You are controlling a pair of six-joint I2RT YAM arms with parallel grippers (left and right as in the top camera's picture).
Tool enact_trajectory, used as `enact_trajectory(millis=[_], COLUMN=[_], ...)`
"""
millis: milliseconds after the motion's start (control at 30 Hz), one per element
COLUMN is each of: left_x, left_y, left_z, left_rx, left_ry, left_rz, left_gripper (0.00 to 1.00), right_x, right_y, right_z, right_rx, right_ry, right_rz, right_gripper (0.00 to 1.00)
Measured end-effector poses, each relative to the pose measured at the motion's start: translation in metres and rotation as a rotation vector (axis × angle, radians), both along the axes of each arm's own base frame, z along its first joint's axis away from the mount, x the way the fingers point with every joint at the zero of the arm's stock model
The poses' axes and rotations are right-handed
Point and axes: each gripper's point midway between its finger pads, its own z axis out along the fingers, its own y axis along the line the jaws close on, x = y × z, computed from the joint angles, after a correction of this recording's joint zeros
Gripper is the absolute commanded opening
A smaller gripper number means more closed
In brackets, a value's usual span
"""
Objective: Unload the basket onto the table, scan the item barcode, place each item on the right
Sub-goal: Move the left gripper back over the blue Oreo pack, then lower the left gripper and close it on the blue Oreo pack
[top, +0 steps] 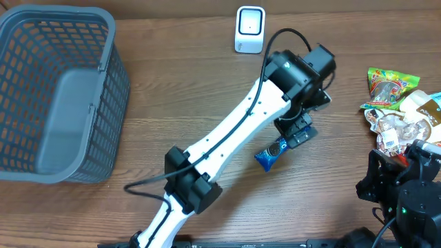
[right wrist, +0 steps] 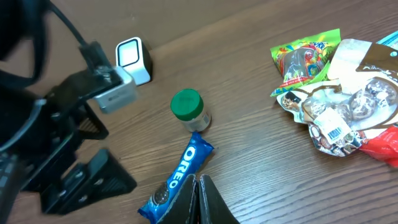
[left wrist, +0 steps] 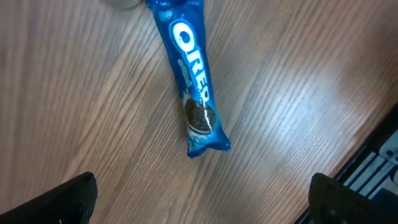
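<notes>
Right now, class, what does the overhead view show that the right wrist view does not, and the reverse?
Overhead only: the grey basket at the picture's left.
Right wrist only: a green-lidded jar standing by the Oreo pack. It is not seen from above, where the left arm reaches over that area.
Both: the Oreo pack, the white scanner, the heap of snack bags and the left arm.
</notes>
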Motion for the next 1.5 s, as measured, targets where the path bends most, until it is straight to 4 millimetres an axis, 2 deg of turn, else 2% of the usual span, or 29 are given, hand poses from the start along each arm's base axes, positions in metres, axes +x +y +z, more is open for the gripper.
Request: enact_trajectory(millis=[67, 133, 200, 267, 333, 367, 433, 533, 700, 867, 967, 1233, 1400, 1500], left_x=[-0.006, -0.014, -0.021, -0.027, -0.035, -0.039, -0.041, -0.033, -0.028, -0.029, -0.029, -0.014, -0.018, -0.014], left_y=[0.004, 0.013, 0.03, 0.047, 0.067, 0.074, 0.077, 0.066, 0.058, 0.06, 0.059, 0.04, 0.036, 0.03], left_z=[0.021, 0.053, 0.089, 0.114, 0.125, 0.124, 0.113, 0.08, 0.003, -0.05, -0.064, -0.069, -0.09, -0.096], left_rx=[-0.016, -0.056, -0.11, -0.154, -0.157, -0.149, -0.144, -0.15, -0.125, -0.111, -0.121, -0.221, -0.235, -0.251], left_ry=[-0.049, -0.1, -0.15, -0.188, -0.206, -0.206, -0.206, -0.201, -0.165, -0.144, -0.143, -0.216, -0.192, -0.195], left_rz=[-0.013, -0.015, 0.0, 0.019, 0.037, 0.044, 0.053, 0.063, 0.089, 0.114, 0.125, 0.119, 0.097, 0.092], left_gripper=[1.0, 1.0, 1.0, 1.0, 1.0, 1.0, 1.0, 1.0, 1.0, 1.0, 1.0, 1.0, 1.0, 1.0], right_x=[0.0, 0.0, 0.001, 0.003, 0.003, 0.003, 0.004, 0.004, 0.004, 0.004, 0.004, 0.006, 0.007, 0.007], right_y=[0.0, 0.0, 0.001, 0.001, 0.001, 0.001, 0.002, 0.002, 0.002, 0.002, 0.002, 0.003, 0.003, 0.003], right_z=[0.0, 0.001, 0.002, 0.004, 0.005, 0.006, 0.007, 0.007, 0.007, 0.007, 0.007, 0.011, 0.011, 0.012], right_rx=[0.001, 0.002, 0.006, 0.011, 0.014, 0.014, 0.016, 0.017, 0.017, 0.017, 0.017, 0.026, 0.026, 0.027], right_ry=[-0.001, -0.004, -0.01, -0.019, -0.025, -0.026, -0.03, -0.032, -0.032, -0.031, -0.032, -0.05, -0.051, -0.053], right_rz=[0.0, -0.001, -0.001, -0.001, -0.002, -0.002, -0.002, -0.002, -0.002, -0.002, -0.002, -0.002, -0.002, -0.002], right_gripper=[0.04, 0.04, 0.04, 0.04, 0.04, 0.04, 0.04, 0.04, 0.04, 0.05, 0.05, 0.05, 0.06, 0.06])
